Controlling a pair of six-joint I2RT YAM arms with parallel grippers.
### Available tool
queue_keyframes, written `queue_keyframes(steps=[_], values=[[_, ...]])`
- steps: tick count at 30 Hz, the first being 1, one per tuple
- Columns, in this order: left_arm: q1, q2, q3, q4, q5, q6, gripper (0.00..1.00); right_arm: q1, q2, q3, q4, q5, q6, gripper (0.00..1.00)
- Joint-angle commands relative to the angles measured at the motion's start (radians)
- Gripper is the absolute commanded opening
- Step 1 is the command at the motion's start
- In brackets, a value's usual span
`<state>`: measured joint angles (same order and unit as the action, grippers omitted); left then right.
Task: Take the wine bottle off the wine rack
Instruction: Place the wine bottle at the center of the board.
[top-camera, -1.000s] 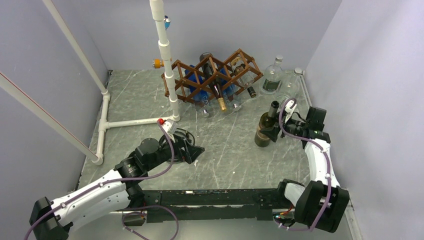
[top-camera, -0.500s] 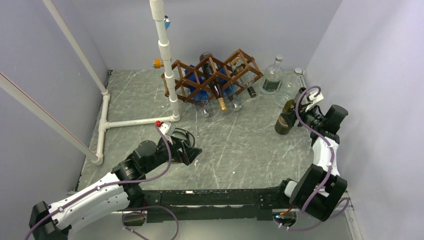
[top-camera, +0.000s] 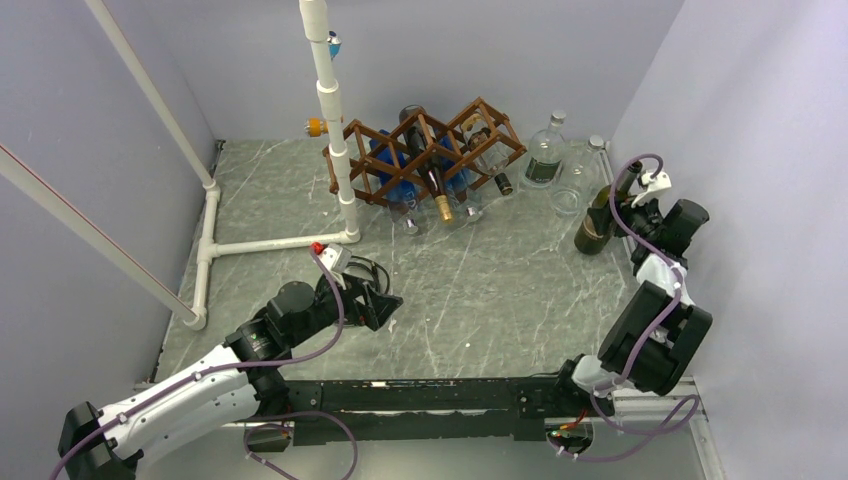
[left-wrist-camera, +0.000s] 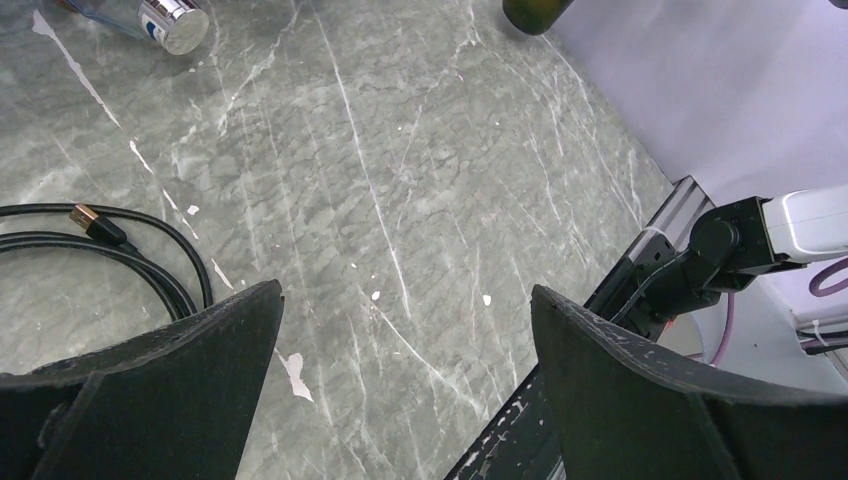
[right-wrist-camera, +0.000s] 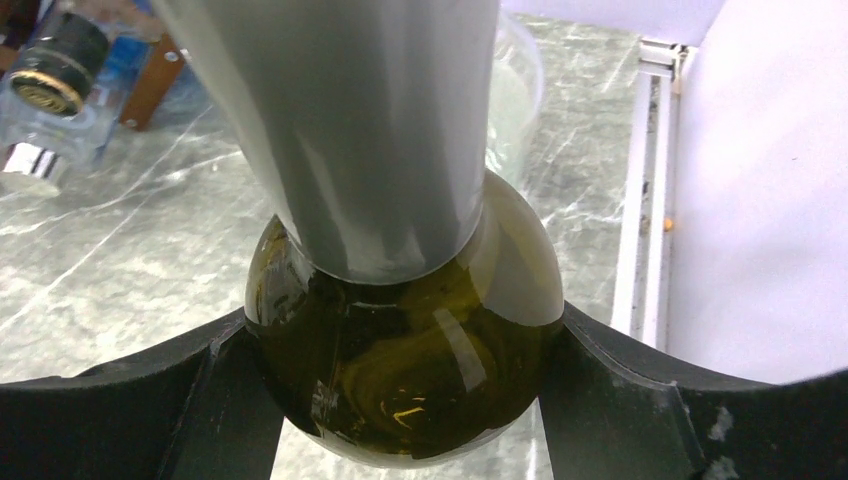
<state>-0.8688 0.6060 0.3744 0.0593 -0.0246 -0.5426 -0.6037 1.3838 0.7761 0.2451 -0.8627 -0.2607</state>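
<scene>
The dark brown lattice wine rack (top-camera: 432, 152) stands at the back of the table with several bottles in its cells. My right gripper (top-camera: 618, 212) is shut on a dark green wine bottle (top-camera: 598, 222), upright near the right wall, off the rack. In the right wrist view the bottle (right-wrist-camera: 405, 350) fills the gap between both fingers, its grey-foiled neck toward the camera. My left gripper (top-camera: 385, 305) is open and empty low over the table's middle; in the left wrist view (left-wrist-camera: 405, 330) only bare marble shows between its fingers.
Two clear glass bottles (top-camera: 545, 152) stand at the back right beside the rack. A white PVC pipe frame (top-camera: 335, 130) stands left of the rack. A black cable (left-wrist-camera: 110, 245) lies by my left gripper. The right wall is close to my right arm.
My right gripper has carried the green bottle from the table's middle right toward the back right, close to the wall. My left arm has hardly moved.
</scene>
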Motion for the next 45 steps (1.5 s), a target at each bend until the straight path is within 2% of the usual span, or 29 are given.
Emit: queue_keyframes(steps=[1, 9, 17, 23, 29, 31, 45], values=[[0.004, -0.003, -0.002, 0.013, -0.017, 0.018, 1.00, -0.005, 0.030, 0.099, 0.200, 0.024, 0.035, 0.45], [0.005, 0.005, 0.000, 0.007, -0.027, 0.024, 0.99, -0.004, 0.140, 0.168, 0.233, 0.052, 0.060, 0.47], [0.006, 0.012, 0.001, 0.008, -0.033, 0.029, 0.99, -0.004, 0.209, 0.198, 0.237, 0.051, 0.064, 0.52], [0.008, 0.017, 0.001, 0.012, -0.030, 0.027, 0.99, -0.002, 0.219, 0.186, 0.225, 0.022, 0.048, 0.70], [0.007, 0.017, 0.003, 0.011, -0.024, 0.023, 1.00, -0.002, 0.232, 0.207, 0.131, -0.003, 0.008, 0.88], [0.008, 0.013, 0.003, 0.008, -0.023, 0.021, 0.99, -0.002, 0.225, 0.211, 0.098, -0.006, -0.010, 0.99], [0.007, -0.008, 0.009, -0.005, 0.001, 0.006, 1.00, -0.016, 0.111, 0.225, -0.036, -0.019, -0.068, 1.00]])
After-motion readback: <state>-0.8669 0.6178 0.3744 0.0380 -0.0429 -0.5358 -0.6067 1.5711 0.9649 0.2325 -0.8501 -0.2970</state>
